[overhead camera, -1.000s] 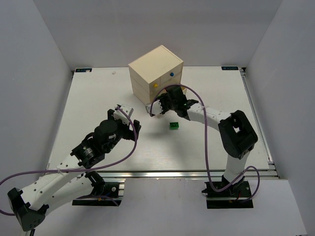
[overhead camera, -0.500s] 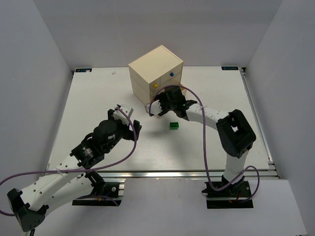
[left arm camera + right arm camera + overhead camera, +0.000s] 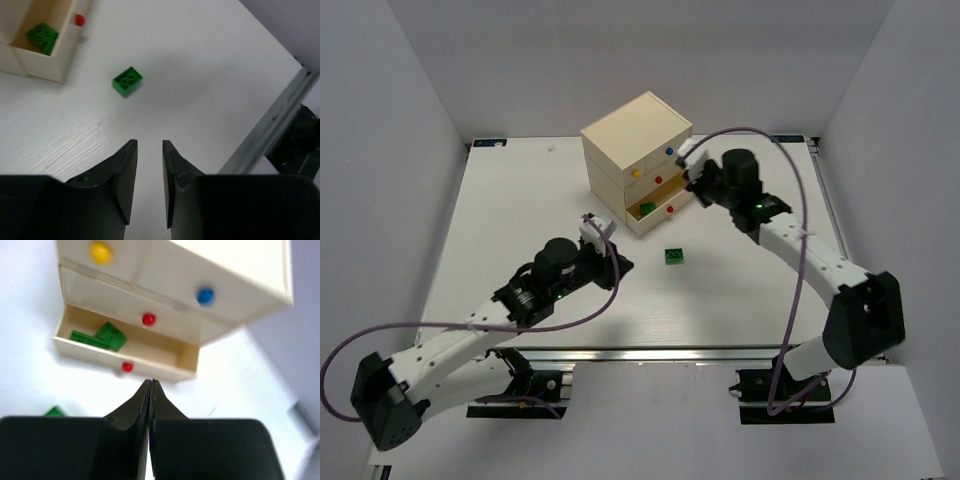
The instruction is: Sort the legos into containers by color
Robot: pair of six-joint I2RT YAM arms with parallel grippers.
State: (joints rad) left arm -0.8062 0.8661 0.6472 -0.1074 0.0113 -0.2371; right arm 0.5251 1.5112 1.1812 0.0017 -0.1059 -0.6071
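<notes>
the right arm has swung away from the front of the chest (image 3: 635,130) and now hangs on its right side, while the left arm has stretched farther right across the table (image 3: 520,200). the bottom drawer (image 3: 90,351), hidden behind the right gripper (image 3: 150,382) a second ago, now shows pulled out.

the right gripper's fingers are pressed flat together with nothing between them. the left gripper (image 3: 149,145) stands a narrow slit apart, also empty.

the loose green lego (image 3: 127,81) lies on the table, near and right of the open drawer and ahead of the left gripper, well apart from its tips. inside the drawer lie a chunky green brick (image 3: 112,335) and a flat green plate (image 3: 89,338), touching.

the step in hand looks like fetching this last green brick. the left jaws would probably have to widen, travel forward, straddle the brick's sides, close, then carry it over the drawer's low front wall.

the brick is glossy hard plastic, boxy, with round studs on top. the chest is matt cream wood, a plain cube, with small round knobs: yellow (image 3: 100,252), blue (image 3: 205,295) and red (image 3: 148,319). the tabletop is white with a faint grain.
</notes>
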